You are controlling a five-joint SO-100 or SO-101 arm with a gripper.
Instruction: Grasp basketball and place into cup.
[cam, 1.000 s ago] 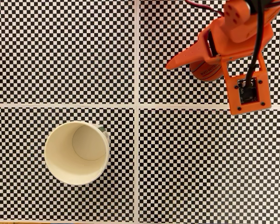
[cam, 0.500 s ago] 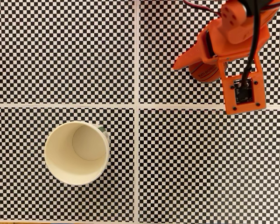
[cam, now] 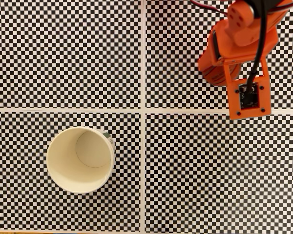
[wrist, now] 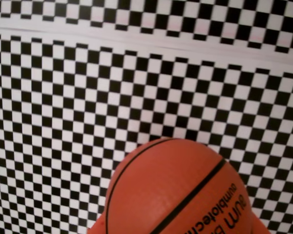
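Basketball [wrist: 178, 192], small, orange-red, with black seam lines and black lettering, fills the lower middle of the wrist view, just ahead of the camera. Bits of orange plastic show at the bottom edge on either side of it. Orange angular plastic gripper [cam: 211, 68] sits at top right of the fixed view, closed in over the ball, of which only a sliver [cam: 212, 77] peeks out beneath the arm; appears clamped on it, though actual finger contact stays hidden. Black-and-white checkered surface [cam: 68, 53] with pale dividing strips lies under everything. Round cream-white paper cup [cam: 81, 181] with rolled rim stands upright at lower left, mouth up, well apart from ball and gripper.
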